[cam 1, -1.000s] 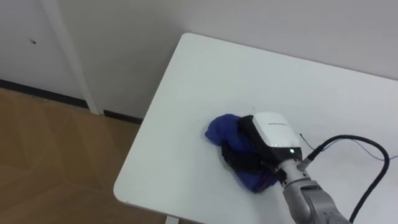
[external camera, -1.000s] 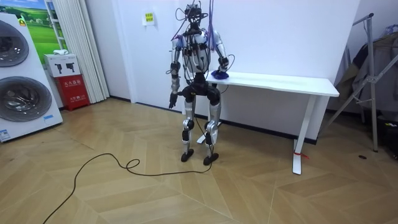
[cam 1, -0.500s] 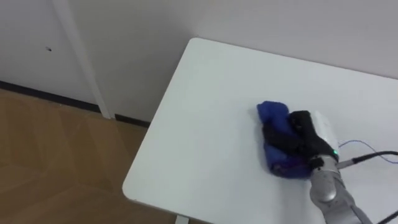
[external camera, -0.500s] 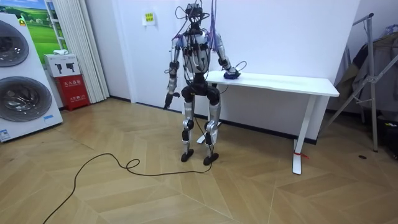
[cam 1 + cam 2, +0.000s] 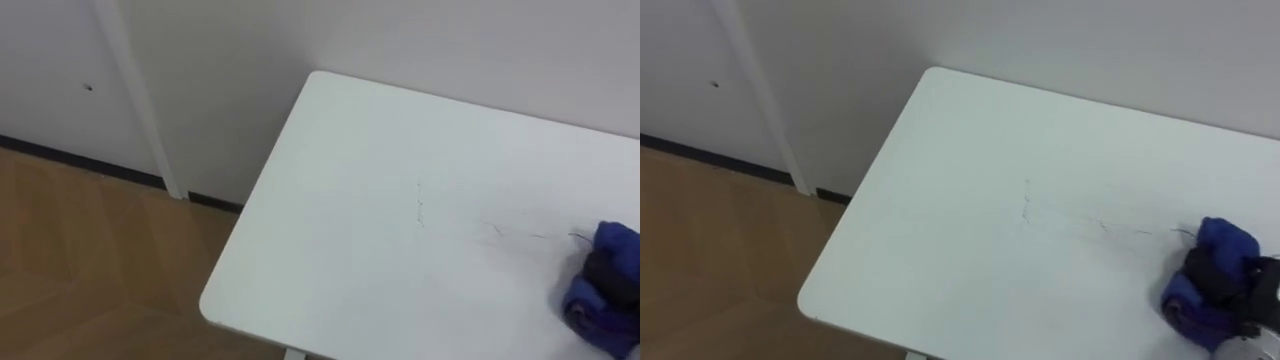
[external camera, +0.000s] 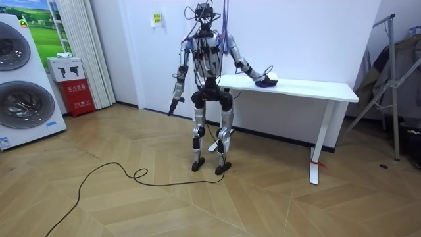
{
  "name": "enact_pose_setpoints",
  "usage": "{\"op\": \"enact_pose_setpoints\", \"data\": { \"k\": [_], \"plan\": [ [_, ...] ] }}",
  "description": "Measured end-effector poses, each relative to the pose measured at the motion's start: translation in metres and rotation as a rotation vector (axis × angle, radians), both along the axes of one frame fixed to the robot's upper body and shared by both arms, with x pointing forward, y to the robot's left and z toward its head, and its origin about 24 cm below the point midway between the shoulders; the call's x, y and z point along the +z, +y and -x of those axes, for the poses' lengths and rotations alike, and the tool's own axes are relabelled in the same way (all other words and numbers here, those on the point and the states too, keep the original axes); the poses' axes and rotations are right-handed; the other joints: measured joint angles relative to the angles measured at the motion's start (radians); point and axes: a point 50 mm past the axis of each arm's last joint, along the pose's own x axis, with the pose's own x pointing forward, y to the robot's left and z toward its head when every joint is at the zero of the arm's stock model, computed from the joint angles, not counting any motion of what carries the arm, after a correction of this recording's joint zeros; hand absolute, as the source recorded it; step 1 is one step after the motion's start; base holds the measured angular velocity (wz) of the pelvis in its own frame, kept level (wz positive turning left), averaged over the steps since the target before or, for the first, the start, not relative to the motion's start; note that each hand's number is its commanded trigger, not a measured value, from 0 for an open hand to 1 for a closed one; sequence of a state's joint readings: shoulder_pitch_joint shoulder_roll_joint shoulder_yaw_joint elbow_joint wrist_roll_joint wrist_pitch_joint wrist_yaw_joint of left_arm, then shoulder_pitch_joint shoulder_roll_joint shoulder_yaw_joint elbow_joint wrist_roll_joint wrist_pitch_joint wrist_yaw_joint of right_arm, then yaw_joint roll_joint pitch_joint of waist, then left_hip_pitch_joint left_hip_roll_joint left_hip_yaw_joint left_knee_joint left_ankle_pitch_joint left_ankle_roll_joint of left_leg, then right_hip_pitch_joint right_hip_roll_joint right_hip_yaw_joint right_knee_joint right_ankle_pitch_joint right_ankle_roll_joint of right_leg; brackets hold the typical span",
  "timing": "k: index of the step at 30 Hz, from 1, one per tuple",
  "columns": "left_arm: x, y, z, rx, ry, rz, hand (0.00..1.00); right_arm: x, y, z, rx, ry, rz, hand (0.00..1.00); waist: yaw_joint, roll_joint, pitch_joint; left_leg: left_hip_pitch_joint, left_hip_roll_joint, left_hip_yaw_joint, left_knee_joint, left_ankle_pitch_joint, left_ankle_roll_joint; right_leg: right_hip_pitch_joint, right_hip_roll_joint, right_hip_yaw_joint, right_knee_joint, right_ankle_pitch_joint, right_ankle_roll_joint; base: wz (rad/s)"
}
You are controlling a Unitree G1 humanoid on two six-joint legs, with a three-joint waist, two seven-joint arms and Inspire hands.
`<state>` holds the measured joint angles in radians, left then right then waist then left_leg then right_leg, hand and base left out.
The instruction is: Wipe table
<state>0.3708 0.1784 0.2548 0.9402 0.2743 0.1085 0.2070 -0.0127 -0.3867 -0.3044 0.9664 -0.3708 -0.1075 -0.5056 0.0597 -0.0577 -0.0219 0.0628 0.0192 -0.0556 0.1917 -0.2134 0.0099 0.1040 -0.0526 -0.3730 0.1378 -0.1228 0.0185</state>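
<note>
1. The robot stood at the left end of a long white worktop (image 5: 380, 200) set against a pale wall (image 5: 420, 40), with wood floor (image 5: 90, 260) below. In the room view its right arm reached out along the worktop.
2. The cloth (image 5: 1218, 240), deep blue and bunched into a lump, lay on the worktop near the right edge of the eye views, about midway between the near and far edges. It was well apart from the rounded left corners.
3. The right robot hand (image 5: 1223, 277) sat on the cloth, its dark fingers curled into the bunch and clamped on it, with blue folds showing on the far side and under them.
4. The left robot hand (image 6: 172, 105) hung by the robot's side in the room view, idle and well clear of the worktop.
5. Faint thin marks (image 5: 420, 212) showed on the bare surface left of the cloth, near the middle of the eye views.
6. Handling, as a judgement:
   - The cloth looked soft, light and limp. It should slide easily on the smooth top and fold or roll under sideways drag.
   - The best hold seemed to be from above at the middle of the bunch, palm pressing down, so that loose folds trail rather than slip out.
7. Judgement on progress: the hand was in mid-wipe. The stretch with the marks and the left end looked to need more passes.
8. Risk: with light pressure the hand could ride over the cloth and leave it behind.
</note>
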Motion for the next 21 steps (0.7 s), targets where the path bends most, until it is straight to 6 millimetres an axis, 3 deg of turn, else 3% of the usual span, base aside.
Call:
{"op": "enact_pose_setpoints", "data": {
  "k": [4, 6, 8, 9, 10, 11, 13, 16, 18, 20, 21],
  "plan": [
    [-0.002, -0.003, -0.009, -0.028, -0.015, 0.013, 0.0, 0.003, 0.006, -0.012, 0.093, 0.077, 0.063, 1.0, 0.018, -0.006, 0.0044, 0.008, 0.001, 0.02, 0.001, 0.001, -0.002, -0.006, 0.0, 0.021, 0.012, -0.003, -0.006, -0.18],
    [-0.004, -0.008, -0.022, -0.061, -0.036, 0.027, 0.0, 0.012, 0.022, -0.035, 0.237, 0.125, 0.145, 1.0, 0.067, -0.005, 0.0157, 0.01, 0.007, 0.052, -0.002, 0.004, -0.006, -0.033, 0.003, 0.051, 0.032, -0.004, -0.015, -0.57],
    [-0.006, -0.011, -0.033, -0.092, -0.048, 0.044, 0.0, 0.024, 0.055, -0.068, 0.467, 0.132, 0.235, 1.0, 0.099, -0.005, 0.0244, -0.003, 0.013, 0.074, -0.003, 0.007, -0.011, -0.065, 0.005, 0.064, 0.048, -0.003, -0.023, -0.49],
    [-0.007, -0.013, -0.039, -0.103, -0.05, 0.06, 0.0, 0.032, 0.083, -0.093, 0.623, 0.122, 0.285, 1.0, 0.115, -0.007, 0.0306, -0.013, 0.015, 0.08, -0.003, 0.009, -0.014, -0.08, 0.006, 0.068, 0.052, -0.001, -0.028, -0.14],
    [-0.008, -0.014, -0.042, -0.111, -0.052, 0.065, 0.0, 0.035, 0.098, -0.106, 0.696, 0.12, 0.3, 1.0, 0.121, -0.019, 0.0281, -0.021, 0.015, 0.08, -0.003, 0.012, -0.016, -0.088, 0.007, 0.066, 0.052, -0.001, -0.03, 0.0],
    [-0.008, -0.016, -0.052, -0.136, -0.065, 0.069, 0.0, 0.045, 0.126, -0.13, 0.809, 0.094, 0.321, 1.0, 0.143, -0.02, 0.0378, -0.038, 0.017, 0.078, -0.003, 0.018, -0.019, -0.102, 0.008, 0.06, 0.051, 0.0, -0.034, 0.17],
    [-0.008, -0.019, -0.068, -0.176, -0.091, 0.073, 0.0, 0.066, 0.161, -0.163, 0.94, 0.036, 0.335, 1.0, 0.2, -0.032, 0.044, -0.073, 0.02, 0.06, -0.002, 0.032, -0.024, -0.13, 0.009, 0.041, 0.046, 0.006, -0.042, 0.33],
    [-0.007, -0.017, -0.065, -0.171, -0.084, 0.071, 0.0, 0.075, 0.164, -0.177, 0.949, 0.024, 0.336, 1.0, 0.251, -0.033, 0.0431, -0.092, 0.017, 0.024, 0.005, 0.035, -0.026, -0.131, 0.008, 0.011, 0.042, 0.005, -0.039, 0.51],
    [-0.008, -0.014, -0.048, -0.171, -0.03, 0.067, 0.0, 0.069, 0.156, -0.173, 0.917, 0.026, 0.312, 1.0, 0.246, -0.032, 0.0429, -0.104, 0.012, -0.004, 0.007, 0.036, -0.026, -0.119, 0.004, -0.021, 0.029, 0.003, -0.037, 0.57],
    [-0.008, -0.014, -0.036, -0.16, 0.005, 0.076, 0.0, 0.062, 0.148, -0.164, 0.886, 0.004, 0.266, 1.0, 0.239, -0.028, 0.0404, -0.096, 0.009, -0.004, 0.008, 0.036, -0.025, -0.1, 0.001, -0.028, 0.025, 0.002, -0.035, 0.35],
    [-0.009, -0.014, -0.032, -0.158, 0.014, 0.083, 0.0, 0.054, 0.143, -0.155, 0.861, 0.0, 0.227, 1.0, 0.229, -0.021, 0.0428, -0.085, 0.005, -0.003, 0.007, 0.036, -0.025, -0.083, 0.0, -0.03, 0.011, 0.003, -0.033, 0.35]
  ]
}}
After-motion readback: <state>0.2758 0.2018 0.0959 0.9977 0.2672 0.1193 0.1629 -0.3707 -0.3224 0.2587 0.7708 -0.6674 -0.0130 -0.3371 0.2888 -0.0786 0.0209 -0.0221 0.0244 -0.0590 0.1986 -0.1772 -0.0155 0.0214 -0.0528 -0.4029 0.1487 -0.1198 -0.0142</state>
